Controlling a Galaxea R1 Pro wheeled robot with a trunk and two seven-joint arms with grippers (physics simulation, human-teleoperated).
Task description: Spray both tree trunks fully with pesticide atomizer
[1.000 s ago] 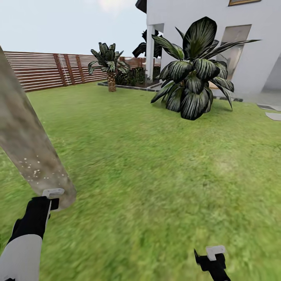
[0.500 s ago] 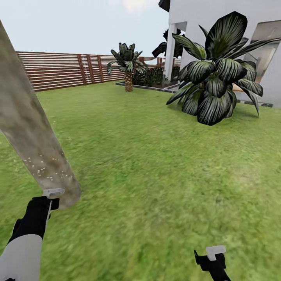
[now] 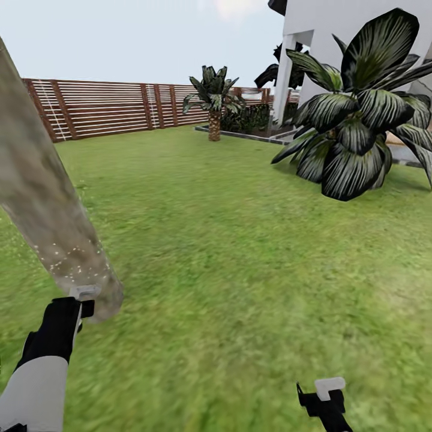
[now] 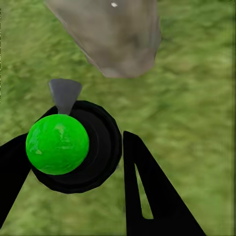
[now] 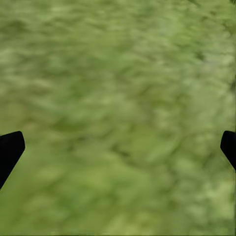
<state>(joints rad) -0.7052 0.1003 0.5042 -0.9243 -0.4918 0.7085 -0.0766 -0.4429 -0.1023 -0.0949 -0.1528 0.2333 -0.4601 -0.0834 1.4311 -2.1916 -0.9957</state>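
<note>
Left jaws clamp the pesticide atomizer [image 4: 73,147] beside tree trunk [image 3: 48,222]; right jaws spread apart

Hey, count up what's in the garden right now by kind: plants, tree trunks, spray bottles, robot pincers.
Tree trunk: 1
Plants: at least 4, a small palm, a broad-leaved plant, a hedge and a dark-leaved plant by the house pillar
Pesticide atomizer: 1, in the left pincer
Pincers: 2, counting the right pincer
Total: at least 8
</note>
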